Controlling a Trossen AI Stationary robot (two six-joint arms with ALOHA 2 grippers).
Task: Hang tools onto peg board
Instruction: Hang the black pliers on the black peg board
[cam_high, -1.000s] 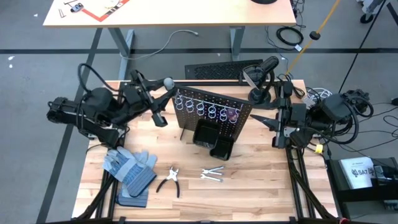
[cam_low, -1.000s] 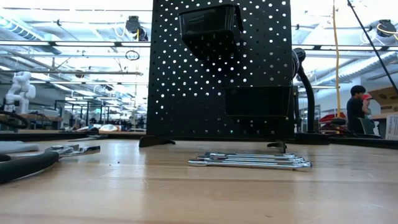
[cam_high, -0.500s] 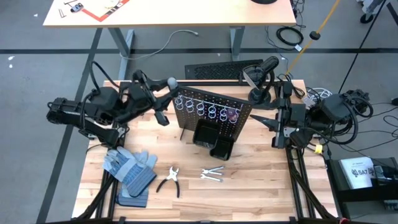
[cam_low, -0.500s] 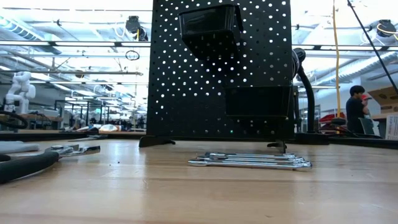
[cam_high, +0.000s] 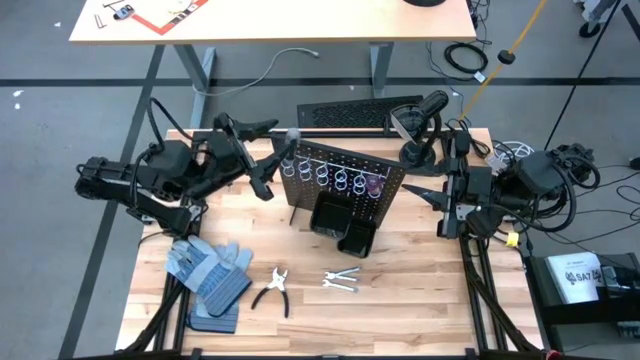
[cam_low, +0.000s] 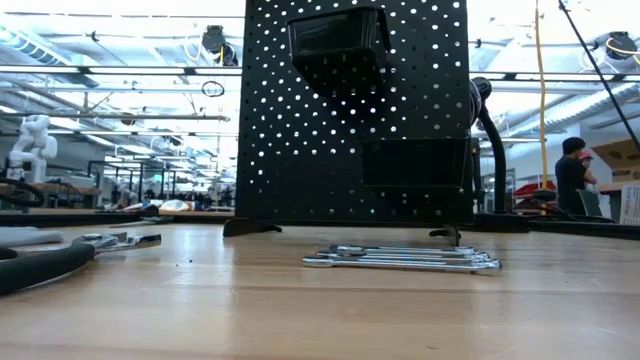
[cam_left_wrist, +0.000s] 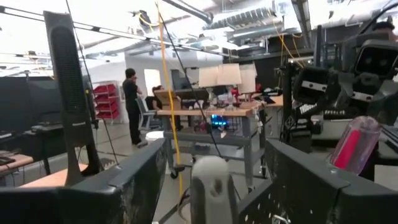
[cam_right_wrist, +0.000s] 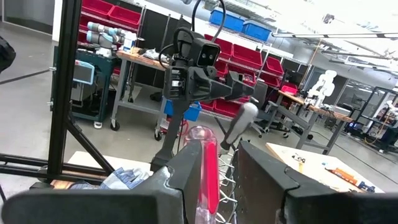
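Working with the left gripper (cam_left_wrist: 214, 155) up at the left end of the peg board (cam_low: 300, 150), fingers spread wide on either side of the grey-handled screwdriver (cam_left_wrist: 211, 190) and apparently clear of it on both sides. Judging by the high view, standing that screwdriver upright at the end ring of the row of rings (cam_high: 340, 180), handle uppermost; cannot tell how far the shaft sits through the ring. Waiting with the right gripper (cam_high: 415, 188) just off the board's right end, fingers a little apart and holding nothing, looking straight at the red-handled screwdriver (cam_right_wrist: 208, 171) already upright in a ring near that end. Still to hang: the pliers (cam_high: 272, 290) and the wrenches (cam_high: 342, 280), lying on the table (cam_high: 420, 290) in front of the board, near the gloves (cam_high: 208, 270). Main risk from here: pulling the left gripper away at an angle and catching the grey handle with a finger, tipping the screwdriver or lifting it back out of its ring. Second risk: brushing the board's top edge on the way out, since it stands free on small feet, and rocking it enough to shake both screwdrivers loose. Safer to back straight off, away from the handle, before dropping toward the pliers. Also worth minding the black bin (cam_high: 335, 215) jutting from the board's front when reaching down past it.
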